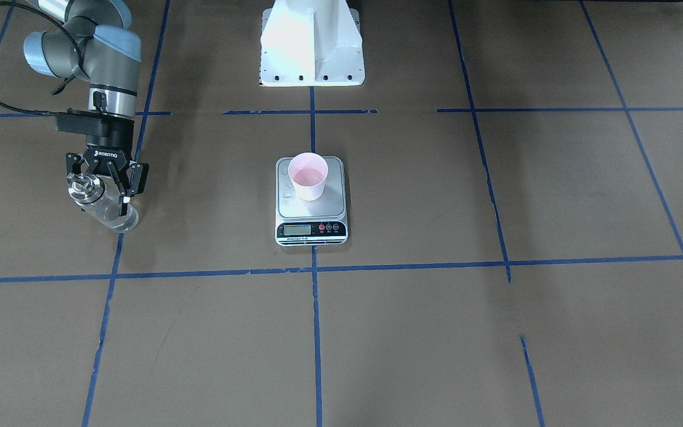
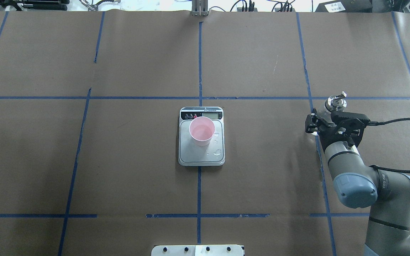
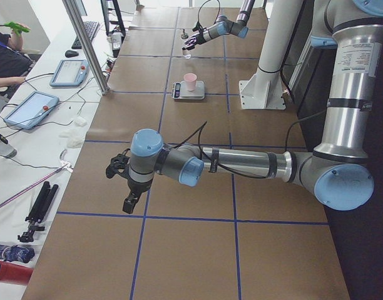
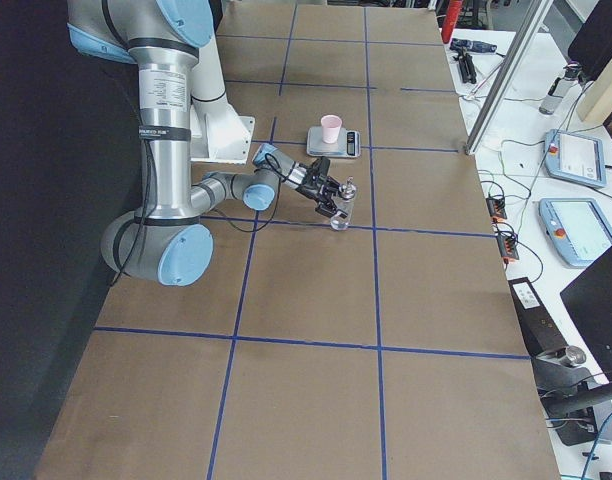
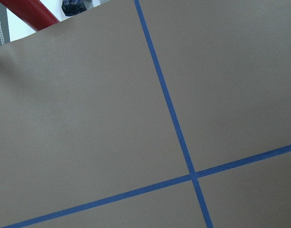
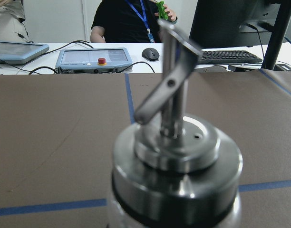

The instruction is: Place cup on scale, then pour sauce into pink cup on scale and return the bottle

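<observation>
Bottle [image 1: 117, 217]: clamped in the right gripper [image 1: 100, 198], far out on the table's right side as seen from overhead. Gripped on the clear glass body just below the silver collar [image 1: 83, 191], one black finger [image 1: 130, 181] on each side, pads pressed to the glass with no gap showing. Stands about upright in that grip, bent spout [image 2: 341, 95] on top. Fills the right wrist view with spout and collar, blurred by closeness. Hangs low over a blue tape line [image 1: 103, 320]; cannot tell whether the base touches the table [image 1: 495, 356]. Lies well apart from the scale [image 1: 312, 228], to its right and about level with it.

Cup [image 1: 308, 176]: sits upright on the scale's steel platform, toward the display end, open rim up, pink inside. Touches nothing but the platform. Well apart from both sets of fingers. Beside it on the bare steel, a few clear drops [image 2: 218, 153].

Left gripper [image 3: 121, 184]: hangs above bare brown paper out at the table's left end, well apart from scale, cup and bottle. Seen only from the side, its fingers wide open. Holds nothing that can be made out. Looks down mostly on paper and crossing tape.
</observation>
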